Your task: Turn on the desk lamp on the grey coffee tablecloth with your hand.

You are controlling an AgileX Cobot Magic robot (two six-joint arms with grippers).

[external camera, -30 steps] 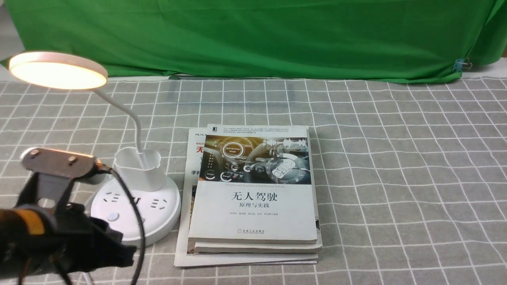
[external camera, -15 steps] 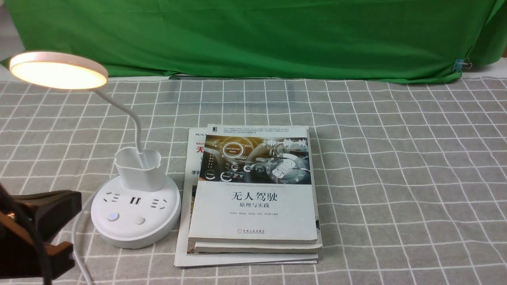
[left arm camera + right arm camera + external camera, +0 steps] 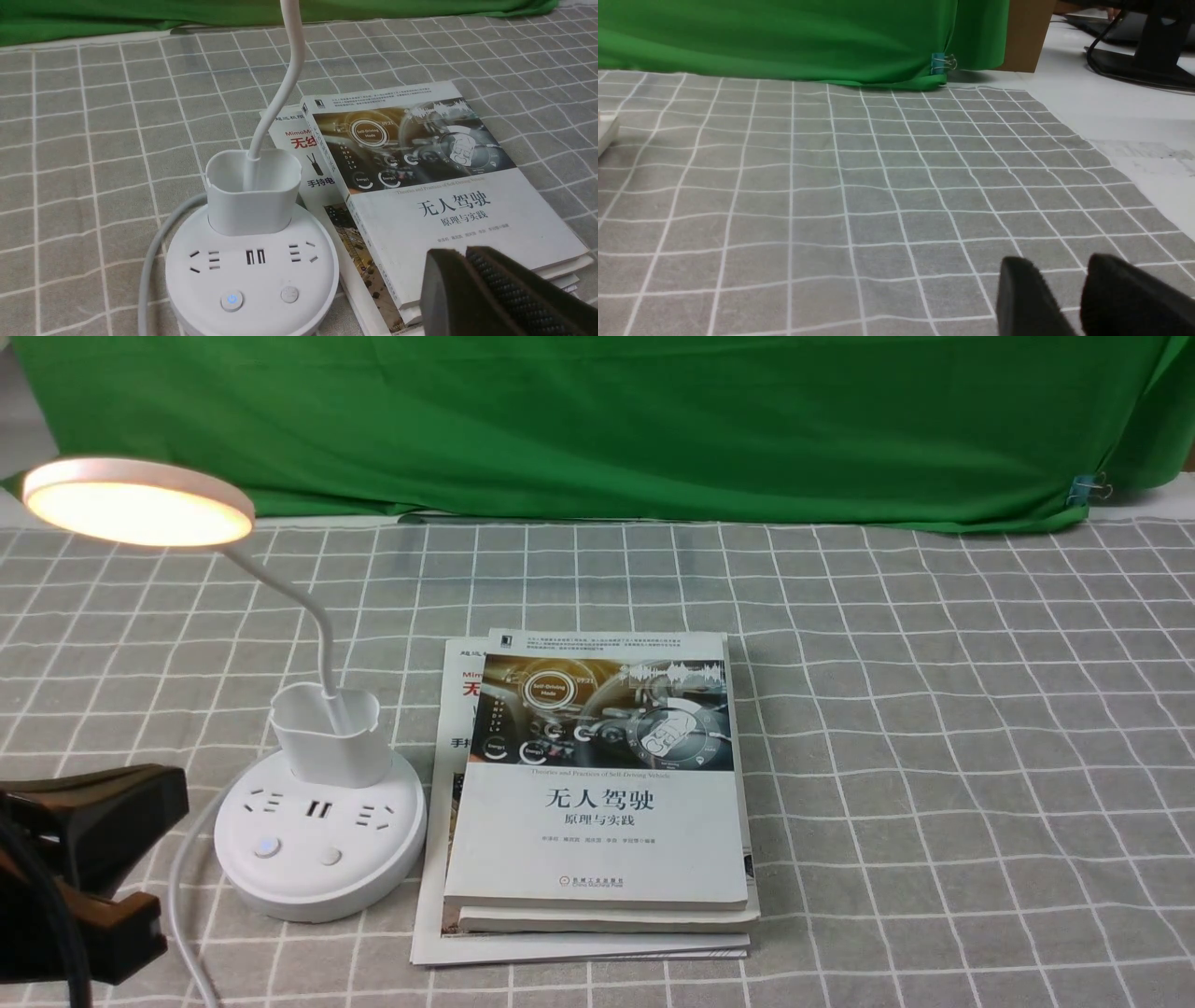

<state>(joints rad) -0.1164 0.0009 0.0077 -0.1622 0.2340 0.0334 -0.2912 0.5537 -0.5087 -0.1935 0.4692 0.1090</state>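
On grey tablecloth [image 3: 934, 709], desk lamp [image 3: 319, 831], glowing.

Lit evenly and fairly bright overall, with soft shading on the grey coffee tablecloth [image 3: 915, 709] close to the lamp base [image 3: 317, 877]. Glows warm at the desk lamp's disc head [image 3: 138, 504], washed out to near-white across the underside, amber toward the rim. Shows a small blue light in the power button [image 3: 231, 300] in the left wrist view. Darkens in the folds of the green backdrop [image 3: 597, 429]. Reads crisp on the book cover print [image 3: 597, 803] (legible down to the title). Goes soft at the left gripper [image 3: 460, 254], blurrier still at the right gripper [image 3: 1057, 263], both close to the wrist cameras.
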